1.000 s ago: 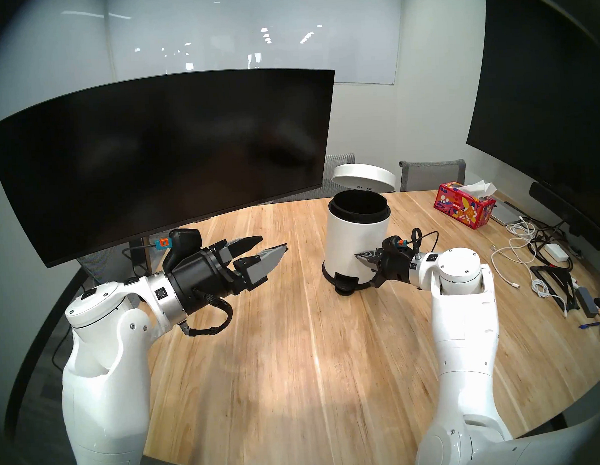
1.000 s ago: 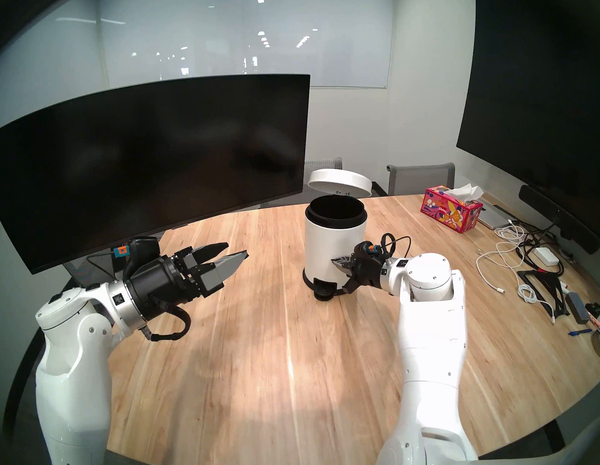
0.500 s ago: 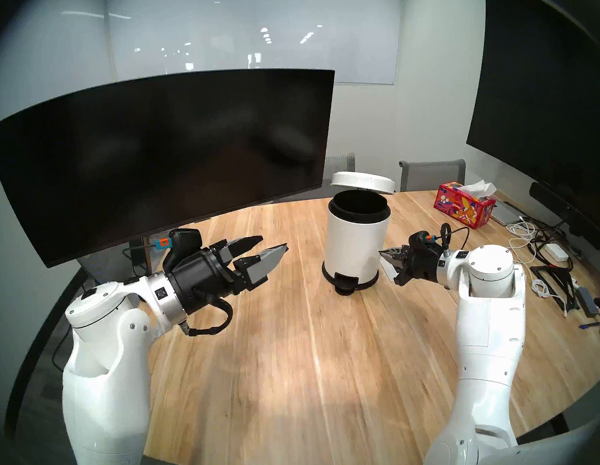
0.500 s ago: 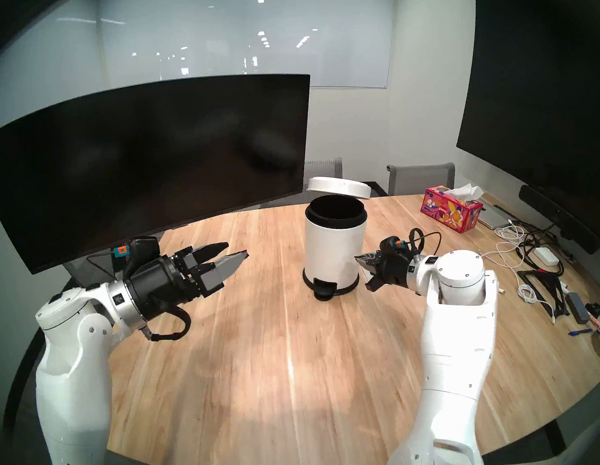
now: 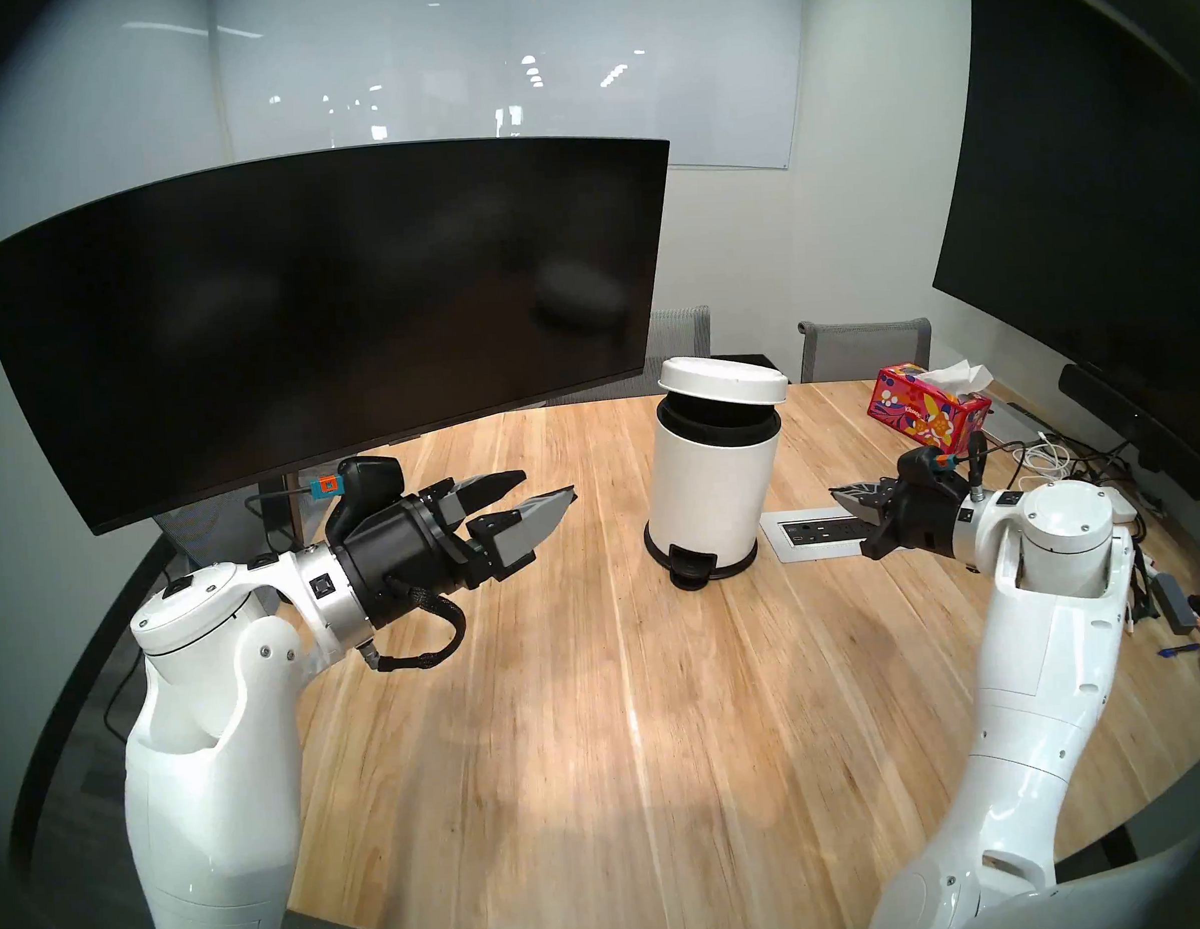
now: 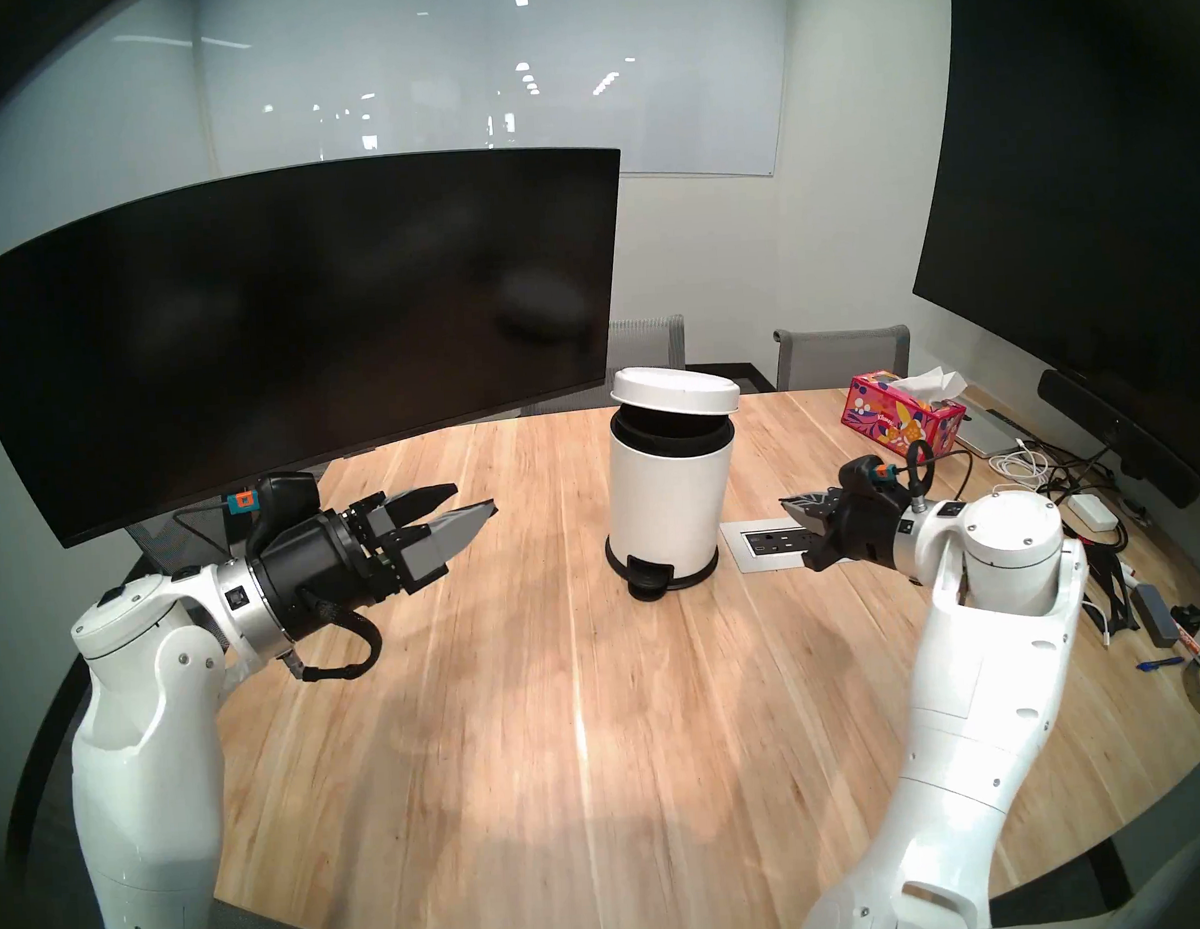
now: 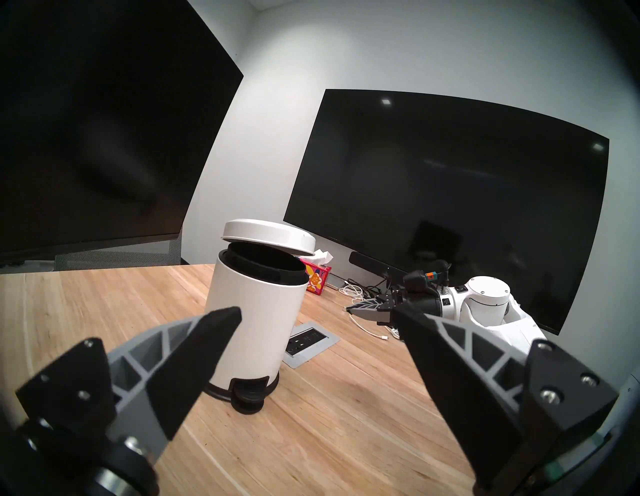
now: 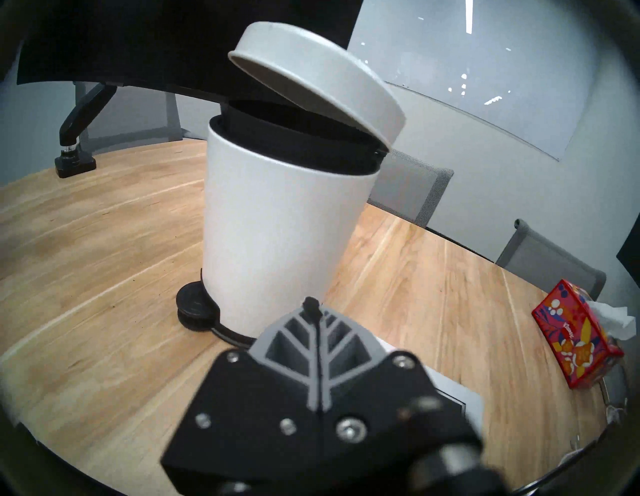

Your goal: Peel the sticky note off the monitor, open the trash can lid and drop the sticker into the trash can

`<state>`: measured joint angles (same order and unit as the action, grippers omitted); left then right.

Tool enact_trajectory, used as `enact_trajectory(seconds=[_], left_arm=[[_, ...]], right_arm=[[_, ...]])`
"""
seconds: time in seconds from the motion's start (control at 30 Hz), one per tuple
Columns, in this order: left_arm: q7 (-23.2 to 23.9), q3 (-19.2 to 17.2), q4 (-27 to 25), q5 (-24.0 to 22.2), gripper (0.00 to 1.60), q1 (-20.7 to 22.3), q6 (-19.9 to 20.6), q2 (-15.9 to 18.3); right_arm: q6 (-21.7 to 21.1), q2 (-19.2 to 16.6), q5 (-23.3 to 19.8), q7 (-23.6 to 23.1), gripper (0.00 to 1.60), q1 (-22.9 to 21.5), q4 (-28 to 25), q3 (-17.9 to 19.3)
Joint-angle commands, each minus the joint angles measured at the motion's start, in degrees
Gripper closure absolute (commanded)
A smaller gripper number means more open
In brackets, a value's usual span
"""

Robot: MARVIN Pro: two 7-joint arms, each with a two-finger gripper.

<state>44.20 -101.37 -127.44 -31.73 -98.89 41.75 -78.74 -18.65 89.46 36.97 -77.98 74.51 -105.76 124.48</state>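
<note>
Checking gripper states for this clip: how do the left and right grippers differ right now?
The left gripper is open, fingers spread; the right gripper is shut, fingers pressed together. The left sits beside the monitor, left of the trash can; the right is on the bin's other side, over the table's outlet panel. Both are empty.

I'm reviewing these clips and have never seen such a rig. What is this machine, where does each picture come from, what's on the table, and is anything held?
It is a two-armed robot at a wooden table. Two near-identical pictures come from its head; the other two come from cameras on each wrist.

On the table stand a wide curved monitor and a small white trash can, its lid tilted partly open. To the right lie a tissue box and cables.

The left gripper is open and empty. The right gripper is shut, holding nothing. No sticky note shows anywhere.
</note>
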Motion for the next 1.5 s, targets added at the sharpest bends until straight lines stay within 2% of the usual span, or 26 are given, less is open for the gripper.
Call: enact_trajectory(seconds=[0.0,0.07,0.23,0.43,0.67,0.7,0.83,0.87,0.93,0.97,1.1,1.27,1.3,1.33,1.47], left_arm=[[-0.01,-0.08,-1.27,-0.06,0.00,0.19,-0.14,-0.11],[-0.02,-0.08,-1.30,-0.04,0.00,0.18,-0.13,-0.13],[-0.01,-0.09,-1.31,-0.01,0.00,0.17,-0.12,-0.15],[0.01,-0.10,-1.31,0.02,0.00,0.18,-0.11,-0.18],[0.06,-0.10,-1.28,0.04,0.00,0.20,-0.11,-0.19],[0.07,-0.10,-1.28,0.05,0.00,0.20,-0.11,-0.20],[0.08,-0.11,-1.27,0.07,0.00,0.20,-0.11,-0.21],[0.09,-0.11,-1.27,0.07,0.00,0.21,-0.11,-0.22],[0.09,-0.11,-1.27,0.08,0.00,0.20,-0.10,-0.22],[0.09,-0.11,-1.28,0.09,0.00,0.20,-0.10,-0.23],[0.09,-0.12,-1.30,0.11,0.00,0.19,-0.09,-0.25],[0.10,-0.13,-1.32,0.13,0.00,0.19,-0.08,-0.27],[0.10,-0.13,-1.32,0.14,0.00,0.19,-0.07,-0.28],[0.10,-0.13,-1.32,0.14,0.00,0.18,-0.07,-0.28],[0.11,-0.14,-1.33,0.16,0.00,0.18,-0.06,-0.30]], right_arm=[[-4.03,-1.73,-2.03,-4.82,1.60,0.05,-5.75,3.47],[-4.85,-1.89,-2.96,-6.93,1.60,0.43,-6.44,4.58],[-7.34,-3.02,-5.93,-7.02,1.60,1.68,-8.54,5.37],[-9.52,-5.99,-10.49,-6.96,1.60,4.42,-9.82,5.26],[-12.44,-8.54,-14.84,-5.58,1.60,6.67,-11.84,4.30],[-12.94,-9.21,-16.13,-4.02,1.60,7.39,-12.05,3.72],[-13.76,-10.66,-18.52,-3.41,1.60,8.23,-12.14,2.86],[-13.79,-11.44,-20.11,-1.85,1.60,8.92,-12.38,2.12],[-14.03,-11.75,-20.33,-2.70,1.60,8.85,-12.53,2.12],[-14.33,-12.45,-21.56,-1.25,1.60,9.53,-12.62,1.66],[-15.00,-13.98,-23.22,-1.45,1.60,10.12,-12.46,1.47],[-15.71,-16.11,-26.22,0.69,1.60,11.47,-12.39,0.68],[-15.70,-16.00,-25.73,-0.48,1.60,11.14,-12.25,0.96],[-15.90,-16.79,-27.03,0.95,1.60,11.79,-12.30,0.54],[-16.09,-17.48,-27.77,0.93,1.60,12.03,-12.16,0.46]])
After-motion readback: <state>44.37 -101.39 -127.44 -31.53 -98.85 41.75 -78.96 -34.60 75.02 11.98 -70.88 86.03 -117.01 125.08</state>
